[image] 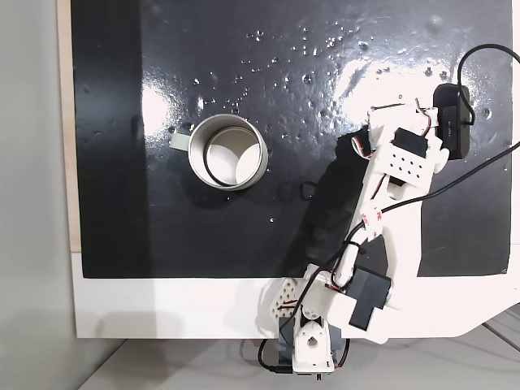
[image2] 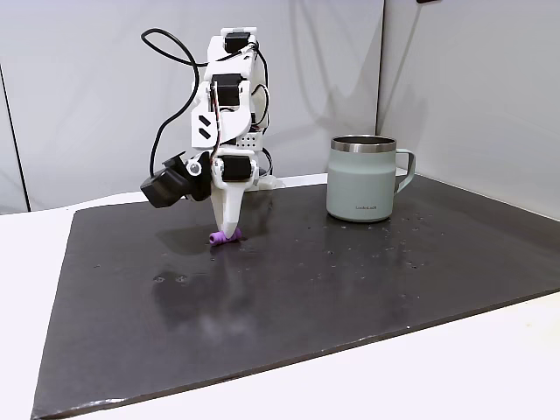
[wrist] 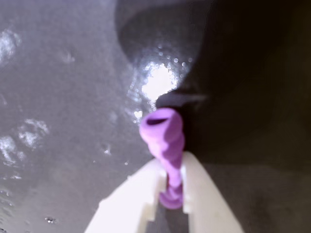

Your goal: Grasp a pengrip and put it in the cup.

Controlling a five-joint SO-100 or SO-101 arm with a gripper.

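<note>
I see the desk (image2: pixel 26 262), white along its bare edges, carrying a glossy black mat (image2: pixel 367 289) that covers most of it; in the fixed view from above, glare and small specks mark the mat (image: pixel 268 73). The white arm (image: pixel 390 203) rises from its base at the desk's bottom edge in that top-down view and reaches toward the mat's right side; from the side it (image2: pixel 227 105) stands tall with black cables looping off it, tipped downward toward the mat. The cup (image2: pixel 363 179) stands upright on the mat, well apart from the arm, near the far edge, its handle pointing right in the side view; from above the cup (image: pixel 197 166) sits left of centre with its handle toward the left edge and its pale inside showing. The end effector (image2: pixel 227 229) points down at a slight tilt with its tips at the mat; in the wrist view its white fingers (wrist: pixel 194 194) are clenched on the pengrip (wrist: pixel 165 136); the purple ridged tube sticks out beyond the tips, open end forward. From the side the pengrip (image2: pixel 219 239) lies against the mat under the tips, left of the cup and well apart from it.
</note>
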